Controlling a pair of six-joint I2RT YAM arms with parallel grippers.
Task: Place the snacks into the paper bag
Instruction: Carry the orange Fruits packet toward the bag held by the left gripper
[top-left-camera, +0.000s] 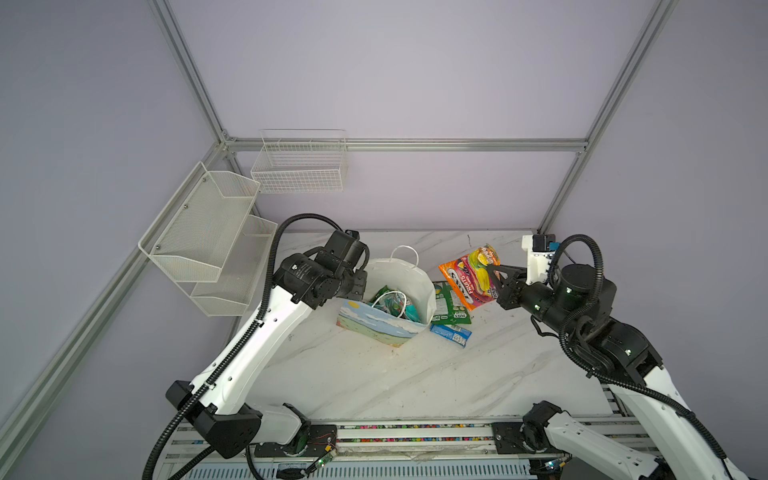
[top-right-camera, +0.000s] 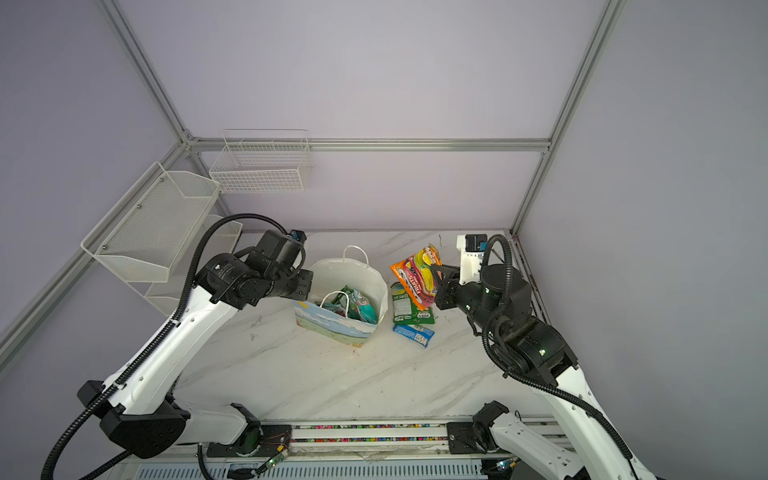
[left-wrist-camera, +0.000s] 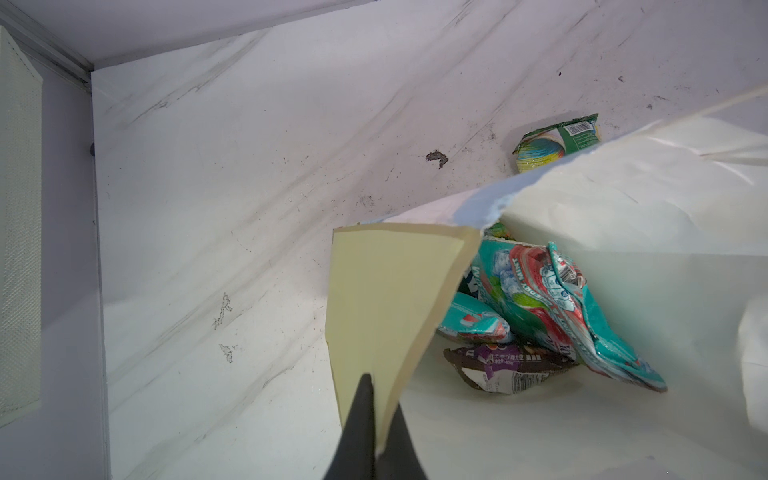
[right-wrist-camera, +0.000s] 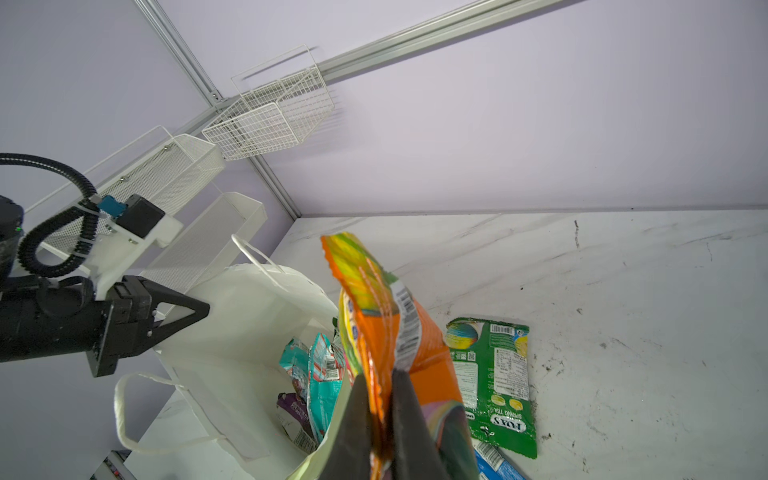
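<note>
orange packet held in the air beside the open bag

the right gripper (top-left-camera: 493, 277) has its black wedge-shaped fingers pressed together on one crimped edge of the orange packet (top-left-camera: 469, 276). the packet is glossy, crinkled foil printed "fruits", and it hangs tilted in the air, clear of the table (top-left-camera: 374, 374) and just beside the bag's far right rim. in the right wrist view its serrated end seal and a white barcode strip show above the fingers (right-wrist-camera: 409, 419).

the paper bag (top-left-camera: 415, 282) stands upright near the middle of the white, grey-veined marble-look top. its inside is matte white and creased, its outer face is printed with sky and field, and its two white cord handles loop at the rim. the left gripper (left-wrist-camera: 380, 415) is closed on the bag's left wall, pinching a stiff, curled flap of the paper, so the mouth gapes wide.

inside the bag lie two shiny, crumpled teal packets (left-wrist-camera: 540, 299), leaning on each other, with a small dark wrapper (left-wrist-camera: 511, 368) flat beneath them.

on the table, just right of the bag, a flat green packet (top-left-camera: 451, 303) lies with its back label up. a small blue packet (top-left-camera: 451, 333), narrow and rectangular, lies just below it in both top views; whether the two touch is unclear.

a white wire basket (top-left-camera: 299, 166) and a two-tier fine mesh shelf (top-left-camera: 203, 232) hang on the lilac walls.
</note>
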